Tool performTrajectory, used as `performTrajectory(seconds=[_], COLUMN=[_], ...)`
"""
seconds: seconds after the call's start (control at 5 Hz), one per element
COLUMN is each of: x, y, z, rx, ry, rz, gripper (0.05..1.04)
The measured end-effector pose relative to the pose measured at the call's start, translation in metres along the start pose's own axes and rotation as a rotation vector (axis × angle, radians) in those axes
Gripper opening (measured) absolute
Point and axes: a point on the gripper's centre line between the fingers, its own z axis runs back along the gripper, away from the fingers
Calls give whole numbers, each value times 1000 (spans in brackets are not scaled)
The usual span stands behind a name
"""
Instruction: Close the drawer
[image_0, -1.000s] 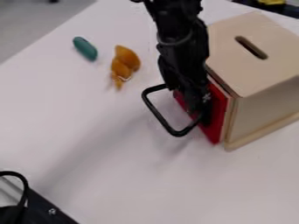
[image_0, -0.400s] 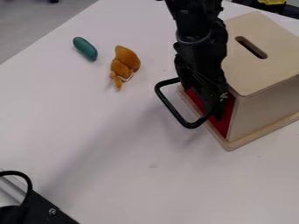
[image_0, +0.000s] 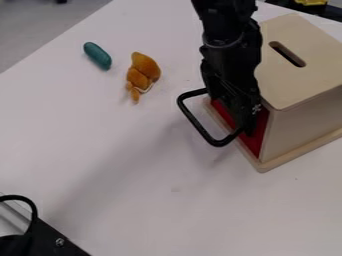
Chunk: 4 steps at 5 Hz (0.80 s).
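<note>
Wooden box with drawer, seen obliquely from above. The black two-finger gripper (image_0: 244, 122) hangs at the box's front, upper part toward the top edge of the view, lower end before the drawer. How far it is open, and whether it has hold of anything, cannot be told. The drawer (image_0: 256, 142) lies directly behind and below the gripper, in the front of the pale wooden box (image_0: 310, 72). Its front is a flat panel of deep red, partly hidden by the gripper; the visible portion sits in within the box's wooden walls, and the base of the box projects as a ledge in front of it. A black bar handle (image_0: 194, 121), bent into a squared loop with rounded corners, stands out from the front, to the gripper's lower left. Where it joins the panel is hidden.

The box top, to the right of the gripper, is smooth, light-grained wood with one dark, round-ended slot (image_0: 287, 54). On the gripper's black housing is a small white mark (image_0: 256, 108), too small to tell whether it is lettering.

Well to the gripper's upper left, on the white table (image_0: 127, 150), rest an orange plush toy (image_0: 143, 71) and, farther out, a teal oblong (image_0: 97, 55).
</note>
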Motion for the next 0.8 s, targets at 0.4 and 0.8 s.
performTrajectory(seconds=[0.4, 0.8], x=[1, -8], y=[1, 16], z=[56, 91], rx=[75, 128], ry=[-63, -107], rz=[38, 31], gripper=[998, 998])
